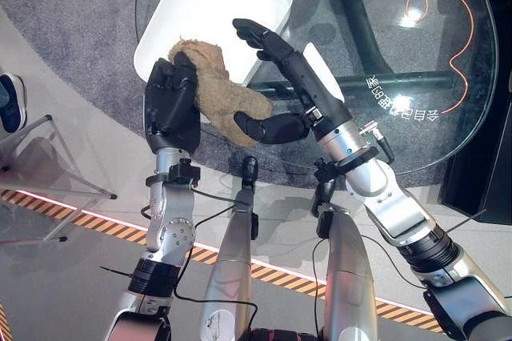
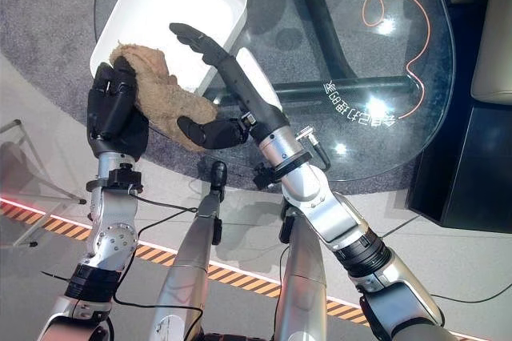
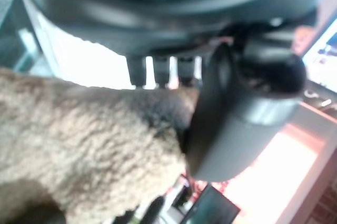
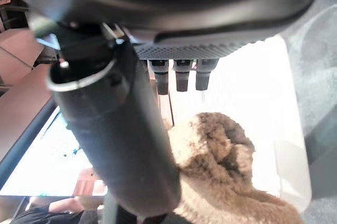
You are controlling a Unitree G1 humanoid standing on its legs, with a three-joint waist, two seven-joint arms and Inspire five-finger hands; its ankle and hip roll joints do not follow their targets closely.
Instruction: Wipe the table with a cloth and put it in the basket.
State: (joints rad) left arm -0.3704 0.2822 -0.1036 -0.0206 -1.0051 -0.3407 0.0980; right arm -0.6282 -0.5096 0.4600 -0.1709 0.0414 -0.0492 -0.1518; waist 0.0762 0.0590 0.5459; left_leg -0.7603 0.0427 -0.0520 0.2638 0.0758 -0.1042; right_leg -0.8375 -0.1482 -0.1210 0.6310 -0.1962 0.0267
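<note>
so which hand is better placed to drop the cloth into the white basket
The left hand. Its fingers are curled over the tan cloth, right at the near rim of the white basket. The right hand is open, thumb only touching the cloth's near end, so it holds nothing.

This looks like a showroom or demonstration hall rather than a home. Beyond the right hand (image 1: 276,57) a rounded glass table (image 1: 432,129) carries printed lettering and an orange line drawing. Below both arms, black-and-orange hazard tape (image 1: 80,211) marks off the smooth grey floor, and a grey carpet (image 1: 72,5) spreads under the table past the left hand (image 1: 171,101).
</note>
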